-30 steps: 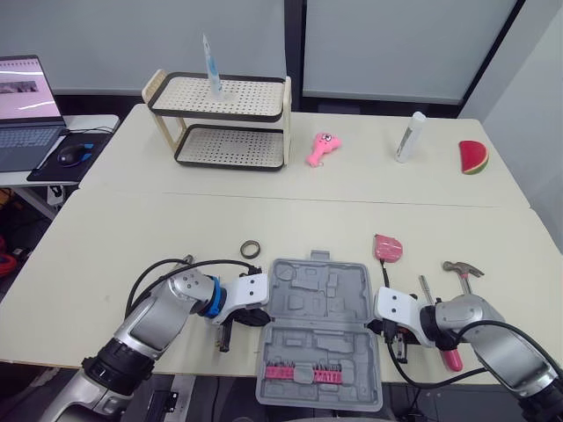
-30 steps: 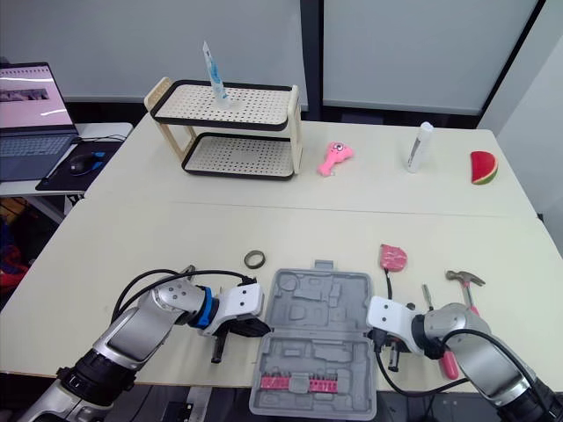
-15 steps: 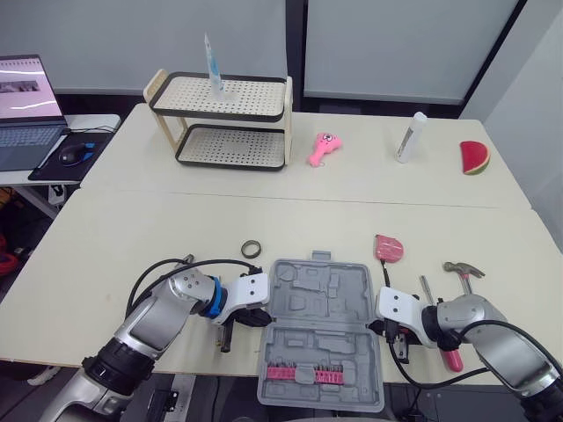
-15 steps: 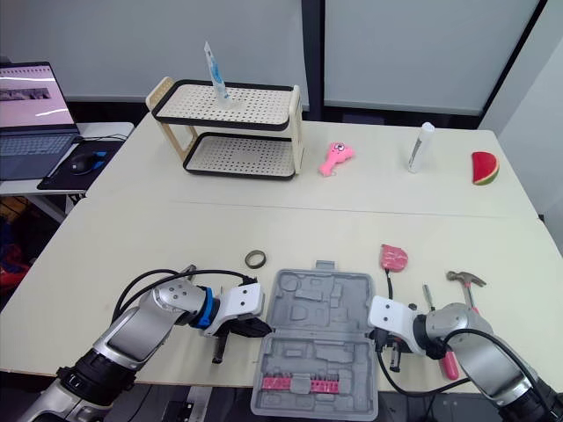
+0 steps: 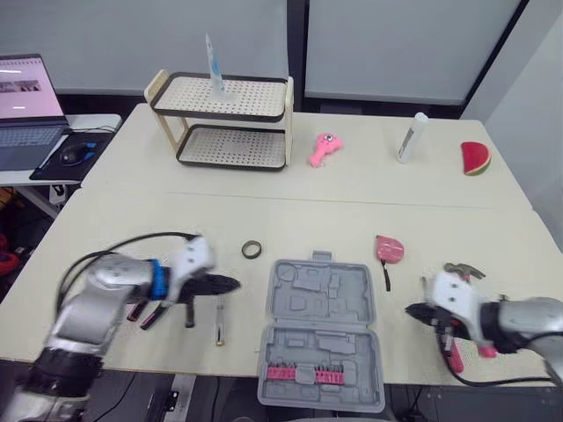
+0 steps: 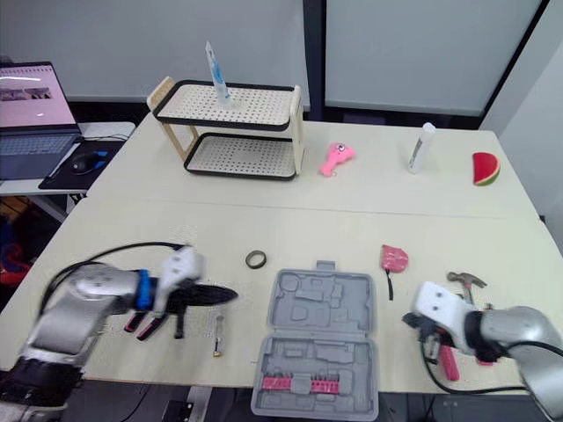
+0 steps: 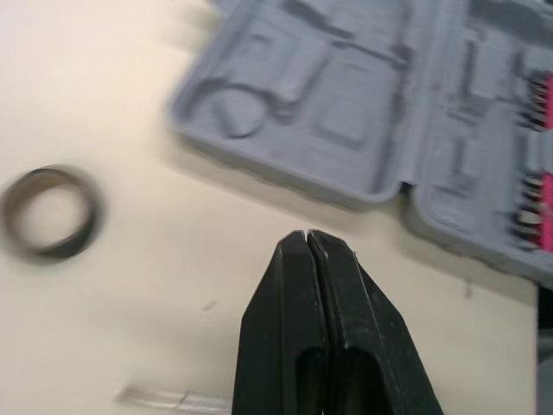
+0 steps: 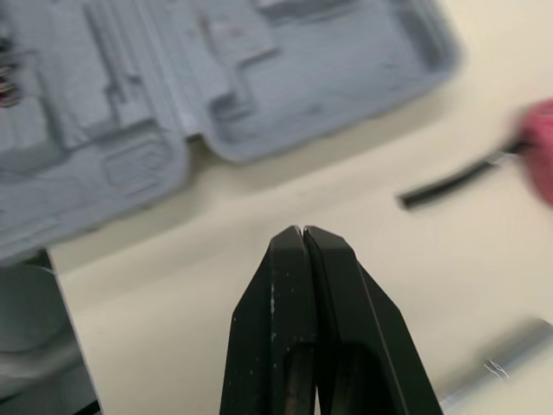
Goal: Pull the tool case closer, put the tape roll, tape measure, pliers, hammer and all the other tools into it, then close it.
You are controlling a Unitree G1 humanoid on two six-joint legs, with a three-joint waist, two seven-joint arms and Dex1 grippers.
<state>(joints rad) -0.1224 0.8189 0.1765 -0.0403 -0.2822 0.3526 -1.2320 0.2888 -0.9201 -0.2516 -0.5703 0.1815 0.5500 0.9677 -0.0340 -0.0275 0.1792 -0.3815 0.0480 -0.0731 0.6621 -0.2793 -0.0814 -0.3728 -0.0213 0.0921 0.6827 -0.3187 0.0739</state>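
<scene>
Left end effector hovers over the tabletop, its fingers pressed together, holding nothing. Just beside it lies a screwdriver; the tape roll sits a little beyond. The open case lies flat at the front edge, between both arms. The tape measure rests near its far right corner. Right end effector is likewise pressed together and empty, with the hammer just beside it.
</scene>
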